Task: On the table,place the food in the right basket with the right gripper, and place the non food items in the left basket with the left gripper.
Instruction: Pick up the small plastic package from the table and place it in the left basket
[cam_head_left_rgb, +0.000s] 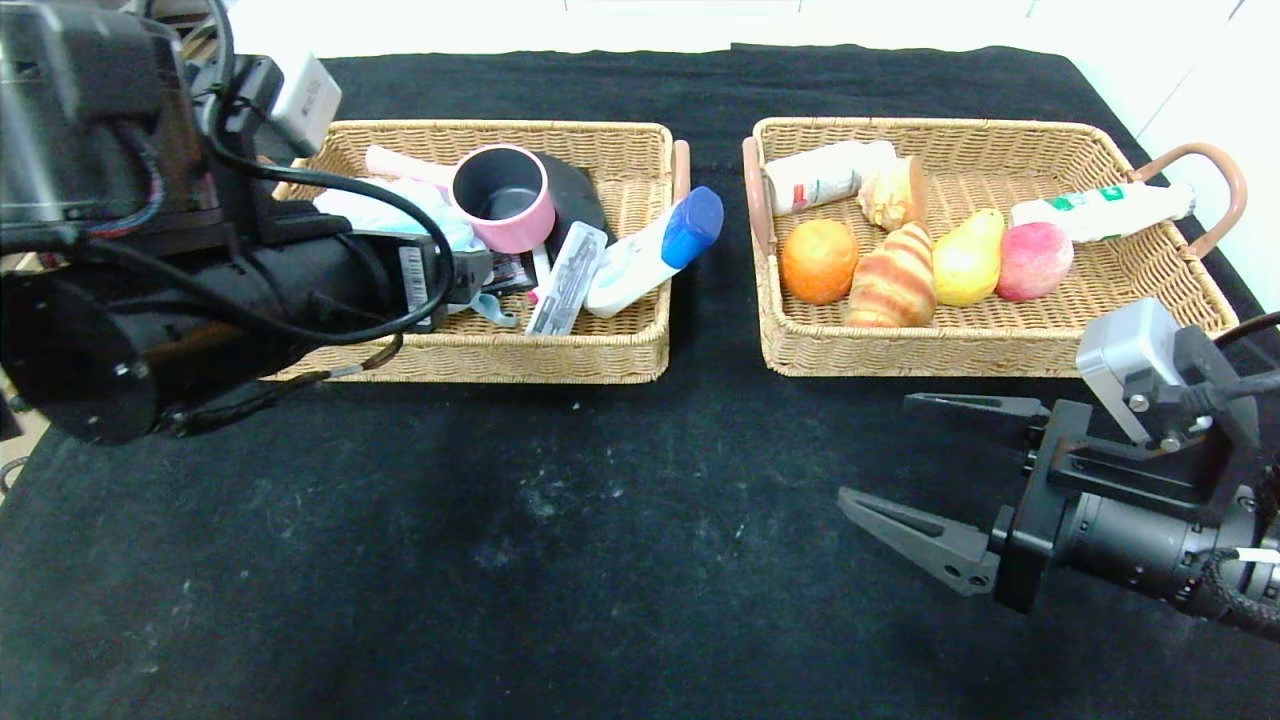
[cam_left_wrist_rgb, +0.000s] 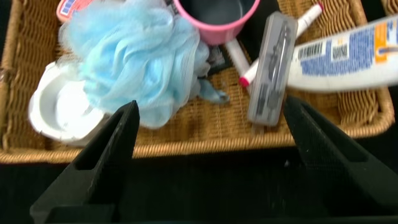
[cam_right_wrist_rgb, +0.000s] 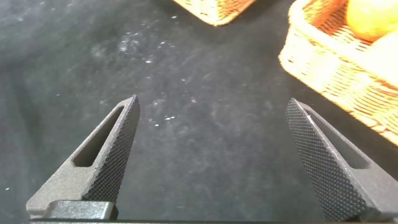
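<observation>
Hovering over the left basket (cam_head_left_rgb: 600, 352), left pincer (cam_left_wrist_rgb: 208, 155) gapes empty.

Our left gripper (cam_left_wrist_rgb: 208, 155), fingers spread, hovers over the woven wicker basket (cam_left_wrist_rgb: 186, 140) holding a fluffy light-blue bath sponge (cam_left_wrist_rgb: 134, 59).

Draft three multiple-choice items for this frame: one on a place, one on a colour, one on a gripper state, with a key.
1. Where does the croissant lie?
A. in the left basket
B. on the black cloth
C. in the right basket, between the orange and the pear

2. What colour is the cap of the white bottle in the left basket?
A. blue
B. red
C. green

3. How does the right gripper stand?
A. shut on the pear
B. open and empty over the cloth
C. shut on nothing

Key: 1 C, the head view shows it among the fruit; 2 A, the cap shows blue; 3 B, the right wrist view shows only bare cloth between its fingers.
</observation>
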